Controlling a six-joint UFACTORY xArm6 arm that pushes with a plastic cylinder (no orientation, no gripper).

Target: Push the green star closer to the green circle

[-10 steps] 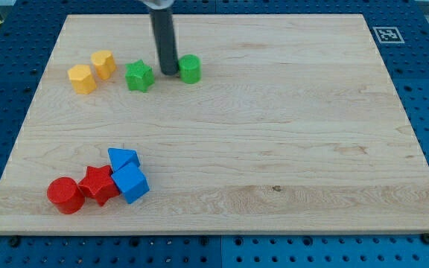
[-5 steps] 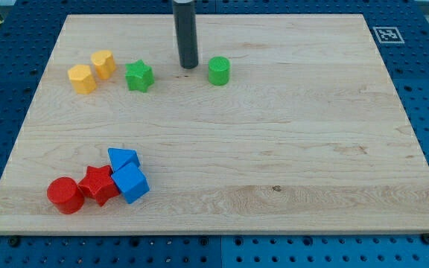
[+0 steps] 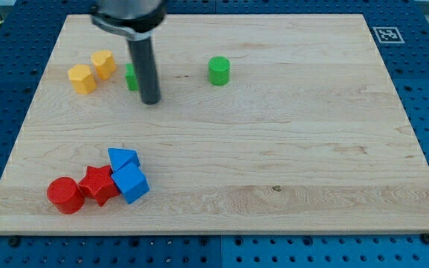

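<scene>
The green star (image 3: 130,77) sits near the view's top left, mostly hidden behind my rod; only its left edge shows. The green circle (image 3: 218,71) stands apart to its right, about a hundred pixels away. My tip (image 3: 150,100) rests on the board just below and to the right of the green star, in front of it in the view. I cannot tell whether the rod touches the star.
Two yellow blocks (image 3: 82,78) (image 3: 103,64) lie left of the green star. At the view's bottom left a red circle (image 3: 65,195), a red star (image 3: 99,184) and two blue blocks (image 3: 122,158) (image 3: 130,184) cluster together. A marker tag (image 3: 385,33) sits at the board's top right corner.
The green circle was pushed right, away from the star, then stayed put. My rod then swung left and down, from between the two green blocks to in front of the green star.
</scene>
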